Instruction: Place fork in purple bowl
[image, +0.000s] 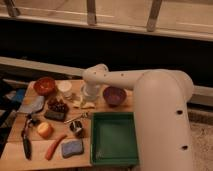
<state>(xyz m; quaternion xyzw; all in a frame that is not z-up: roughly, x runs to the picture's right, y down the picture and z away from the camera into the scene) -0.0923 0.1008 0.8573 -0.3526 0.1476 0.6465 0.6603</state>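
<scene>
Just beside matte purple bowl: gripper.

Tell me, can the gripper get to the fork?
Probably yes. The gripper hangs low just behind the fork, which lies uncovered on the table; a dark cup and the green tray sit close beside it.

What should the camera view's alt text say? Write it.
A white robot arm reaches over a cluttered wooden table, its open gripper hanging just left of the purple bowl. The fork lies on the table, left of a green tray.
</scene>
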